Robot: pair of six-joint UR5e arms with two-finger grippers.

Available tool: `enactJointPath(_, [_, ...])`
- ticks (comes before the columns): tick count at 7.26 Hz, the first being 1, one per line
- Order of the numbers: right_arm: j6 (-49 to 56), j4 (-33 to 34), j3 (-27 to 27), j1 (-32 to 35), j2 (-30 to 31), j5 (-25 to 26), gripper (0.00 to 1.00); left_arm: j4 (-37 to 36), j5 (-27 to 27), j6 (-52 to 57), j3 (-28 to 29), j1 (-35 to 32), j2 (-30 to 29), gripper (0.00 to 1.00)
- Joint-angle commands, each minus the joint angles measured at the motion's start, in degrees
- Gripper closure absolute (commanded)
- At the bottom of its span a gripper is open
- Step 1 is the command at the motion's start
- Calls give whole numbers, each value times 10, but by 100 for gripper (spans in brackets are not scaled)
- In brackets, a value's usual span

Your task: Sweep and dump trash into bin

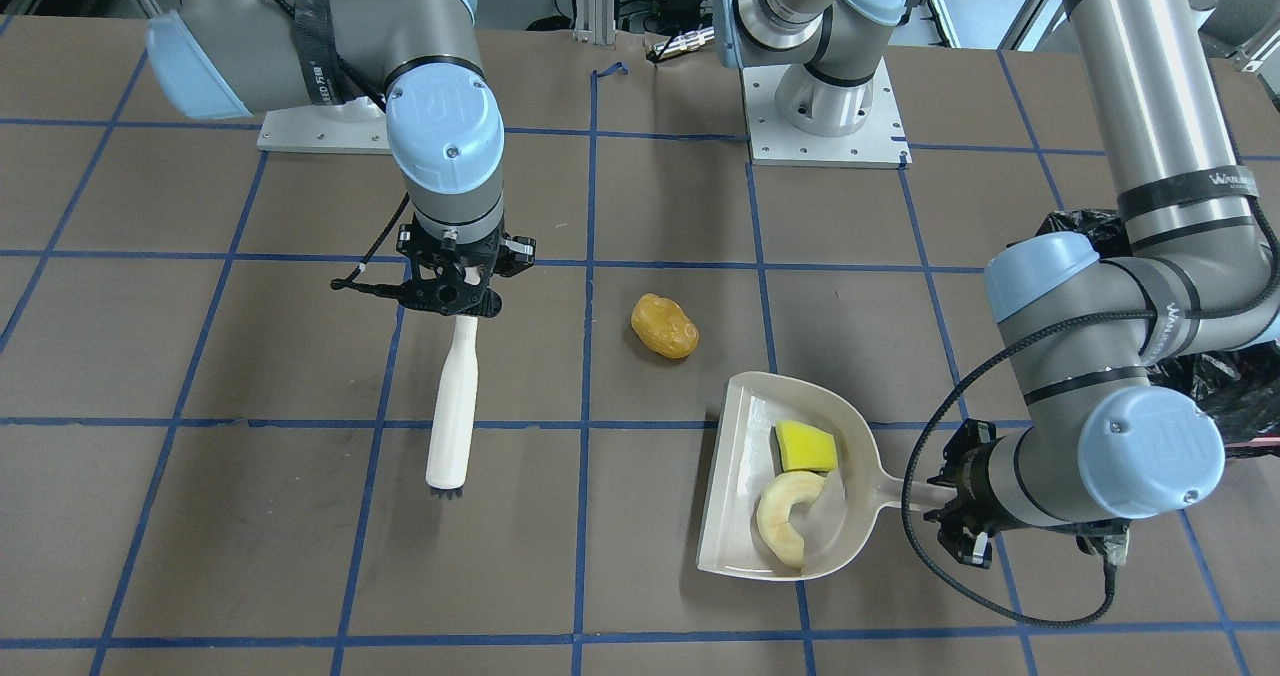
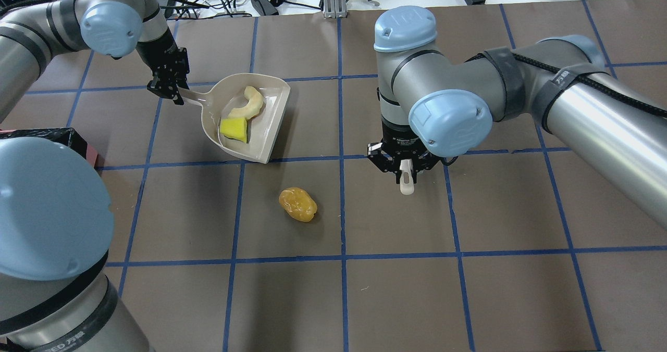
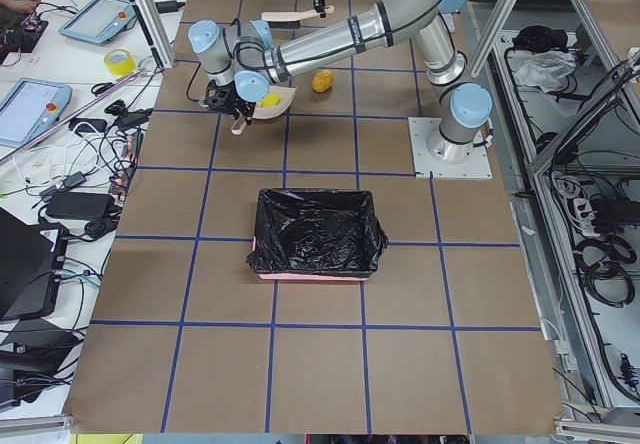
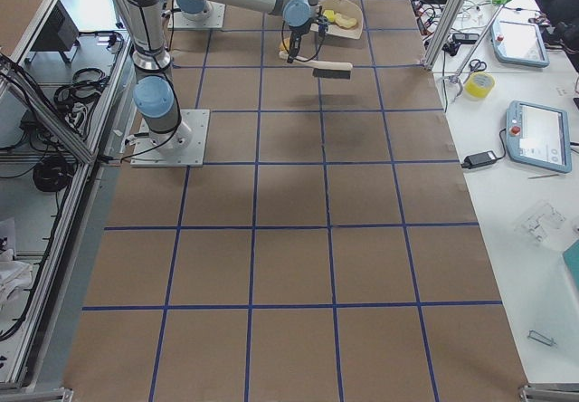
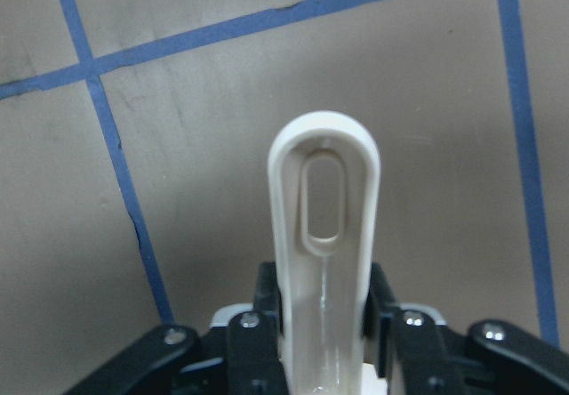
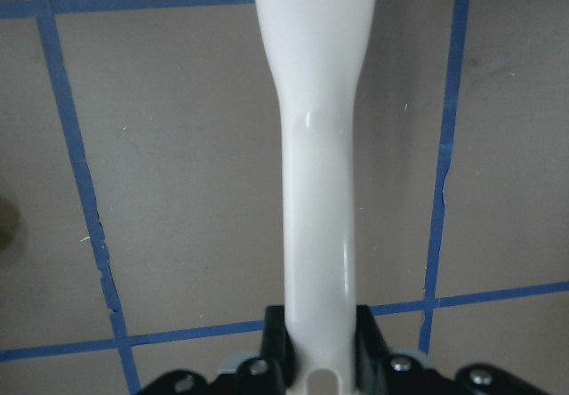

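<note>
So, layout-wise: the dustpan [image 1: 735,476] is over the robot's left half of the tabletop [image 1: 250,536], mouth toward the middle, handle pointing outward into the left hand [image 1: 945,501]. Inside it, the sponge piece [image 1: 806,446] lies on the robot's side, with the crescent-shaped piece [image 1: 785,516] just beyond it. The potato-like lump [image 1: 664,326] is out on the tabletop, near the pan's mouth, between the pan and the brush [image 1: 453,411]. The brush sticks out away from the robot from the right hand [image 1: 460,291]. The bin [image 3: 262,234] sits well apart, toward the tabletop's left end.
</note>
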State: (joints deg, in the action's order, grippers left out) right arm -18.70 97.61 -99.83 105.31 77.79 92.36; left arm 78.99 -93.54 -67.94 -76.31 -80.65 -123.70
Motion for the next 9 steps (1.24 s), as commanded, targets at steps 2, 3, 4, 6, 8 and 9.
enactJointPath(2, [2,0,-2,0,1,-2,91,-26,0,54,-85,33,43,100])
enactJointPath(3, [2,1,-2,0,1,-2,90,-70,-2,59,-120,37,55,100])
enactJointPath(4, [6,0,-2,0,2,-1,90,-91,-3,56,-158,38,68,100])
enactJointPath(6, [35,0,-1,1,2,-1,90,-132,-25,57,-202,39,93,100])
enactJointPath(8, [35,0,-2,1,1,-2,91,-103,-30,52,-207,42,118,100])
enactJointPath(9, [35,1,-2,1,-4,-2,91,-98,-27,41,-218,42,127,100])
